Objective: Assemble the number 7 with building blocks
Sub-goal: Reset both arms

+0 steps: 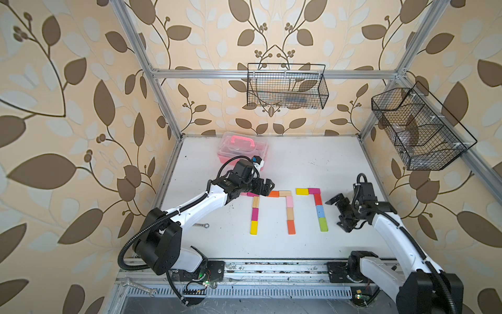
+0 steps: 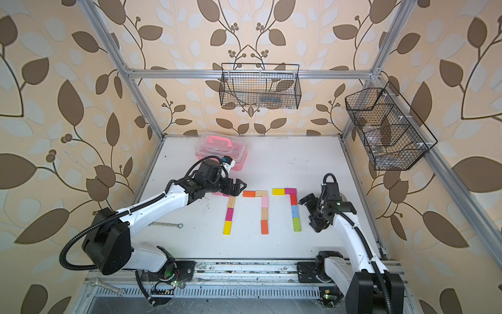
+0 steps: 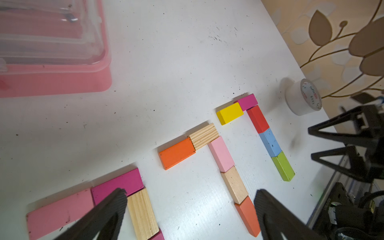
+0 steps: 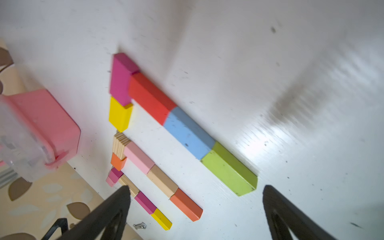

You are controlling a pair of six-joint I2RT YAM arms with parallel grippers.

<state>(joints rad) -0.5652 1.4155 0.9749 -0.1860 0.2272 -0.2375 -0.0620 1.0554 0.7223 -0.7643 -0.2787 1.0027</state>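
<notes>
Building blocks (image 1: 291, 227) looked light, stiff, kinda slick, best pinched across the long edges; left end effector (image 1: 267, 187) and right end effector (image 1: 338, 214) were both open, empty.

- Fifteen building blocks (image 1: 254, 214): three magenta (image 1: 314, 191), three wood (image 1: 290, 214), two pink (image 1: 289, 201), two yellow (image 1: 302, 191), two orange (image 1: 291, 227), one red (image 1: 317, 199), one blue (image 1: 320, 211), one green (image 1: 323, 225).
- Three number 7 figures (image 1: 285, 193).
- One pink case (image 1: 242, 148).
- Two wire baskets (image 1: 286, 89).

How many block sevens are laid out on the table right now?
3, side by side: the left seven, its bar partly hidden under the left tool in both top views; the middle seven; the right seven.
</notes>
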